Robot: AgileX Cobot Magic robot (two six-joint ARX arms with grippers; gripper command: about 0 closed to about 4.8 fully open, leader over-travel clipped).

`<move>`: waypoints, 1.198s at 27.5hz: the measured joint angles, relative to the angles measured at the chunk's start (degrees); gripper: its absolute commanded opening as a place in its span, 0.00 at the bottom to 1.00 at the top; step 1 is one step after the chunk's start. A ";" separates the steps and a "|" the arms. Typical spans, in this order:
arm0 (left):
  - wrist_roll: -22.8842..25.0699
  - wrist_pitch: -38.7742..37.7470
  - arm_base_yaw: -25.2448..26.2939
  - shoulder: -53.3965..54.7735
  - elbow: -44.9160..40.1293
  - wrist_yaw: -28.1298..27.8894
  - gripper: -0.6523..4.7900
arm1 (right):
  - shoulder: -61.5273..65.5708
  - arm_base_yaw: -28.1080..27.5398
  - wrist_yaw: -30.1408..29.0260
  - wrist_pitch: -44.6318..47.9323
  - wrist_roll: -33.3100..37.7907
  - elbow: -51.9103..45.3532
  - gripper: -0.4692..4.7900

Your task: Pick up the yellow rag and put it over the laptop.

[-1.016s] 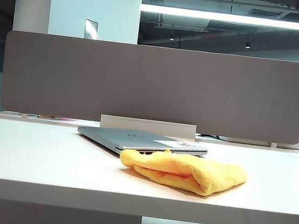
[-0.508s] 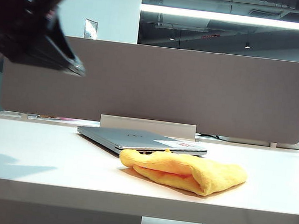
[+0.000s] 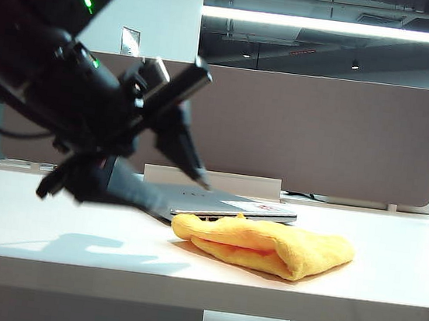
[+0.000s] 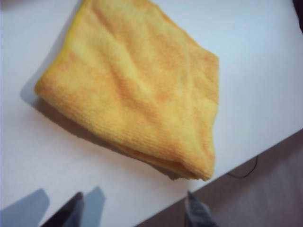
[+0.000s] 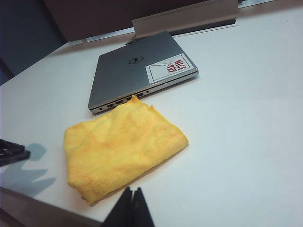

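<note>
We see a fluffy yellow-orange microfibre rag (image 5: 120, 149) on a plain white bench (image 5: 246, 123), and a thin silver-grey laptop (image 5: 135, 71) bearing a white sticker (image 5: 171, 67) with red lettering. Both grippers' fingers (image 5: 134, 210) are black.

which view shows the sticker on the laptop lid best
The right wrist view: it looks down on the laptop, so the white sticker is readable. The exterior view sees the sticker edge-on as a thin strip. The left wrist view shows only the yellow rag.
</note>
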 measured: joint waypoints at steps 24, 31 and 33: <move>-10.01 7.10 0.04 14.29 7.19 0.04 0.63 | 0.00 0.00 -0.02 0.22 0.00 0.00 0.08; -10.01 3.76 0.02 14.71 7.45 0.15 0.63 | 0.00 0.00 -0.04 0.26 0.00 0.00 0.08; -10.01 3.69 0.02 14.71 7.50 0.15 0.63 | 0.00 0.00 -0.04 0.26 0.00 0.00 0.08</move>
